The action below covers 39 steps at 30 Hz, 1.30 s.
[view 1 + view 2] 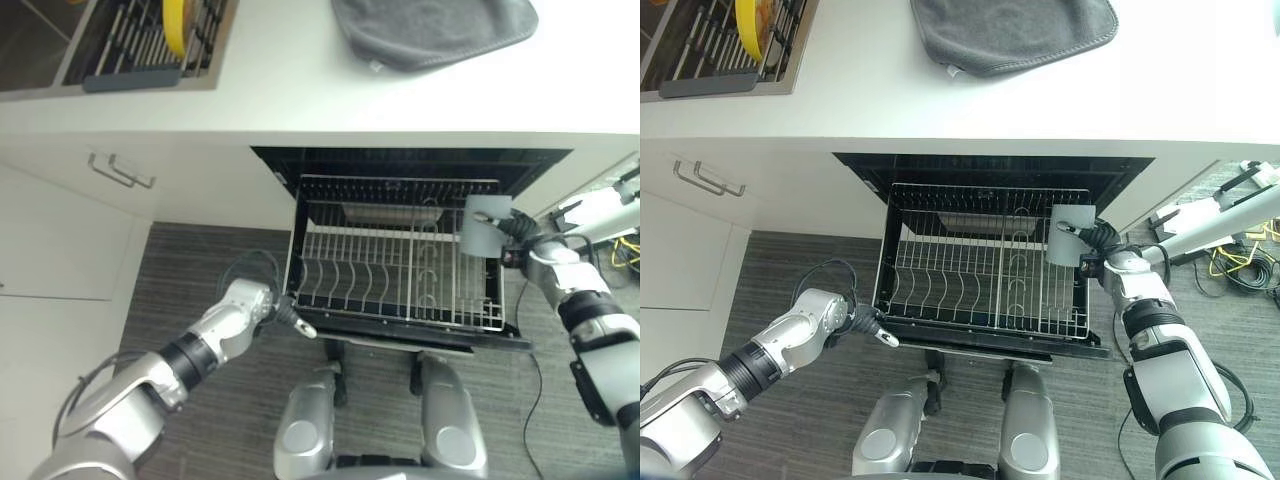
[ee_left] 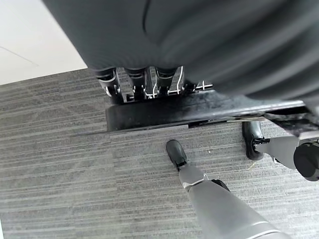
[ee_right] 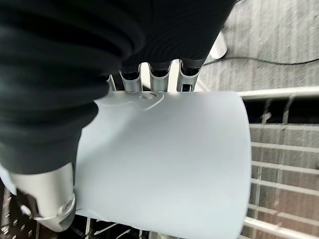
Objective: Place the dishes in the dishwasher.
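Grey cup is in the right hand, fingers and thumb wrapped round it, held over the right rear corner of the pulled-out dishwasher rack. In the right wrist view the cup has fingers behind its wall and thumb on the near side, w/ rack wires beyond it.

Rack is a wire basket w/ rows of upright tines on the left half and centre; nothing sits between them. It rests in the pulled-out dishwasher drawer, out from the dark dishwasher opening under the white counter.

Left hand is at the rack's front left corner. Left wrist view shows its fingers hooked over the dark front edge of the drawer or rack, can't tell which, w/ thumb apart below, over the grey carpet floor.

On the counter: folded grey cloth near the back, above the opening. Far left, a sink w/ a drying rack inside, holding one yellow plate upright on edge. White cabinet w/ a metal handle is left of the dishwasher.
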Tool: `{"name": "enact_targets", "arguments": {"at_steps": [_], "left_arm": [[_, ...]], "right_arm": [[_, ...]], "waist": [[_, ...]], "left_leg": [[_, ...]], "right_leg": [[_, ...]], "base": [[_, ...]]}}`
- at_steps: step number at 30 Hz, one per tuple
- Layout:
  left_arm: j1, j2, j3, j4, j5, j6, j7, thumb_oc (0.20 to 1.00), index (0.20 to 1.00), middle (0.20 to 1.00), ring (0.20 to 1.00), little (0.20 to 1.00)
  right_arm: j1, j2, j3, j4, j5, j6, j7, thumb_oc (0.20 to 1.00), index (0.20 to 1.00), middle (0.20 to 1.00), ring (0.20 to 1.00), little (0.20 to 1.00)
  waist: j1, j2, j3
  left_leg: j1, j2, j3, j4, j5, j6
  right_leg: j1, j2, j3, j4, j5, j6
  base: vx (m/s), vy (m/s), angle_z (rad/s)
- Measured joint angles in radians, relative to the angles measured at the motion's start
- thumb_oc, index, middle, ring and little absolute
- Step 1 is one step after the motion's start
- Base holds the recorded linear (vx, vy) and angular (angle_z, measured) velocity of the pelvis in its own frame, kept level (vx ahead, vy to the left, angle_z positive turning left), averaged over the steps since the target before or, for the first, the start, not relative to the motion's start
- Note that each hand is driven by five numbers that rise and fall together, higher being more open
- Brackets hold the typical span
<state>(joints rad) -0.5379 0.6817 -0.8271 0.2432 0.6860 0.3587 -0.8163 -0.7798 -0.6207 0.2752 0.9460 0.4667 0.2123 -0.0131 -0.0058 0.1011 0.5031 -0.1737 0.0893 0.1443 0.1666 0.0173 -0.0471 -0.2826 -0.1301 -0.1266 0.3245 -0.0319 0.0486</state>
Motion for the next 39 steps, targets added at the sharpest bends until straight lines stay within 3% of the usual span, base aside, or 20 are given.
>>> {"name": "enact_targets", "arguments": {"at_steps": [5, 11, 13, 15, 17, 19, 20, 21, 23, 25, 26, 27, 31, 39], "left_arm": [[0.037, -0.003, 0.000, 0.029, 0.001, -0.035, 0.039, 1.000, 1.000, 1.000, 1.000, 1.000], [0.105, -0.020, 0.012, 0.033, 0.001, -0.060, 0.052, 1.000, 1.000, 1.000, 1.000, 1.000], [0.150, -0.028, 0.038, 0.039, 0.002, -0.082, 0.052, 1.000, 1.000, 1.000, 1.000, 1.000], [0.217, -0.039, 0.044, 0.052, 0.004, -0.094, 0.052, 1.000, 1.000, 1.000, 1.000, 1.000], [0.264, -0.044, 0.045, 0.059, 0.011, -0.118, 0.051, 1.000, 1.000, 1.000, 1.000, 1.000], [0.310, -0.046, 0.044, 0.052, 0.012, -0.144, 0.035, 1.000, 1.000, 1.000, 1.000, 1.000], [0.327, -0.048, 0.043, 0.041, 0.011, -0.156, 0.025, 1.000, 1.000, 1.000, 1.000, 1.000], [0.347, -0.050, 0.045, 0.028, 0.011, -0.173, 0.016, 1.000, 1.000, 1.000, 1.000, 1.000], [0.355, -0.054, 0.082, 0.027, 0.020, -0.183, 0.013, 1.000, 1.000, 1.000, 1.000, 1.000], [0.361, -0.057, 0.079, 0.034, 0.034, -0.187, 0.006, 1.000, 1.000, 1.000, 1.000, 1.000], [0.365, -0.060, 0.079, 0.034, 0.041, -0.186, 0.006, 1.000, 1.000, 1.000, 1.000, 1.000], [0.365, -0.061, 0.079, 0.035, 0.042, -0.186, 0.006, 1.000, 1.000, 1.000, 1.000, 1.000], [0.368, -0.075, 0.079, 0.051, 0.044, -0.185, 0.006, 1.000, 1.000, 1.000, 1.000, 1.000], [0.359, -0.100, 0.081, 0.087, 0.079, -0.187, 0.006, 1.000, 1.000, 1.000, 1.000, 1.000]], "right_arm": [[0.026, 0.003, 0.004, 0.036, -0.067, 0.028, 0.028, 0.200, 0.200, 0.200, 0.200, 0.200], [0.095, 0.007, 0.004, 0.036, -0.133, 0.049, 0.057, 0.200, 0.200, 0.200, 0.200, 0.200], [0.149, 0.018, 0.002, 0.035, -0.151, 0.064, 0.064, 0.200, 0.200, 0.200, 0.200, 0.200], [0.223, 0.046, 0.003, 0.034, -0.156, 0.082, 0.071, 0.200, 0.200, 0.200, 0.200, 0.200], [0.279, 0.063, 0.015, 0.013, -0.186, 0.103, 0.070, 0.200, 0.200, 0.200, 0.200, 0.200], [0.334, 0.087, 0.028, -0.005, -0.194, 0.118, 0.056, 0.200, 0.200, 0.200, 0.200, 0.200], [0.349, 0.092, 0.029, -0.005, -0.193, 0.127, 0.054, 0.200, 0.200, 0.200, 0.200, 0.200], [0.368, 0.099, 0.027, -0.004, -0.195, 0.127, 0.050, 0.200, 0.200, 0.200, 0.200, 0.200], [0.417, 0.148, 0.030, 0.000, -0.212, 0.143, 0.052, 0.200, 0.200, 0.200, 0.200, 0.200], [0.424, 0.194, 0.032, 0.031, -0.212, 0.151, 0.052, 0.200, 0.200, 0.200, 0.200, 0.200], [0.423, 0.207, 0.032, 0.060, -0.212, 0.150, 0.051, 0.448, 0.448, 0.448, 0.448, 0.448], [0.424, 0.221, 0.031, 0.097, -0.211, 0.150, 0.051, 1.000, 1.000, 1.000, 1.000, 1.000], [0.423, 0.224, 0.034, 0.180, -0.229, 0.148, 0.045, 1.000, 1.000, 1.000, 1.000, 1.000], [0.424, 0.227, 0.050, 0.136, -0.210, 0.144, 0.020, 1.000, 1.000, 1.000, 1.000, 1.000]], "waist": [[-0.005, 0.002, -0.002], [-0.007, 0.028, -0.039], [-0.007, 0.026, -0.045], [-0.002, 0.017, -0.116], [0.000, 0.010, -0.128], [-0.001, 0.012, -0.169], [-0.001, 0.022, -0.186], [0.000, 0.037, -0.201], [0.012, -0.003, -0.221], [0.012, -0.007, -0.224], [0.013, -0.006, -0.224], [0.013, -0.005, -0.224], [0.011, 0.013, -0.221], [-0.004, 0.020, -0.213]], "left_leg": [[0.046, 0.013, -0.001, 0.064, -0.041, -0.005], [0.112, 0.017, -0.004, 0.070, -0.059, -0.017], [0.152, 0.021, -0.011, 0.106, -0.070, -0.030], [0.158, 0.022, -0.023, 0.157, -0.082, -0.030], [0.148, 0.029, -0.029, 0.294, -0.100, -0.037], [0.152, 0.029, -0.027, 0.214, -0.101, -0.030], [0.153, 0.029, -0.025, 0.160, -0.067, -0.024], [0.170, 0.032, -0.019, 0.134, -0.082, -0.005], [0.192, 0.003, -0.011, 0.119, -0.080, -0.002], [0.205, 0.001, -0.012, 0.113, -0.080, -0.003], [0.210, 0.005, -0.015, 0.116, -0.079, -0.005], [0.214, 0.007, -0.019, 0.115, -0.080, -0.007], [0.227, 0.017, -0.023, 0.121, -0.080, -0.017], [0.230, 0.025, -0.023, 0.132, -0.083, -0.027]], "right_leg": [[0.056, 0.001, 0.004, 0.035, -0.038, -0.015], [0.121, 0.001, 0.003, 0.048, -0.070, -0.019], [0.184, 0.001, 0.001, 0.044, -0.088, -0.019], [0.218, 0.000, 0.003, 0.040, -0.107, -0.020], [0.308, -0.004, 0.009, 0.004, -0.112, -0.027], [0.344, -0.003, 0.005, -0.006, -0.124, -0.017], [0.346, 0.004, 0.006, 0.013, -0.137, -0.006], [0.341, 0.008, 0.008, 0.053, -0.169, 0.010], [0.331, -0.022, 0.013, 0.086, -0.187, 0.029], [0.347, -0.022, 0.014, 0.086, -0.187, 0.038], [0.351, -0.019, 0.012, 0.092, -0.190, 0.038], [0.358, -0.015, 0.009, 0.098, -0.196, 0.035], [0.362, -0.008, 0.011, 0.136, -0.222, 0.006], [0.354, 0.000, 0.015, 0.165, -0.227, 0.002]], "base": [[0.20, -0.017, -0.01], [0.26, -0.005, 0.01], [0.28, -0.008, 0.02], [0.28, 0.000, -0.03], [0.33, -0.008, -0.10], [0.21, -0.012, -0.10], [0.16, -0.010, -0.10], [0.16, -0.015, -0.03], [0.12, -0.020, 0.02], [0.15, -0.022, 0.00], [0.14, -0.005, 0.06], [0.14, 0.006, 0.08], [0.10, 0.018, 0.02], [0.05, 0.014, -0.03]]}}
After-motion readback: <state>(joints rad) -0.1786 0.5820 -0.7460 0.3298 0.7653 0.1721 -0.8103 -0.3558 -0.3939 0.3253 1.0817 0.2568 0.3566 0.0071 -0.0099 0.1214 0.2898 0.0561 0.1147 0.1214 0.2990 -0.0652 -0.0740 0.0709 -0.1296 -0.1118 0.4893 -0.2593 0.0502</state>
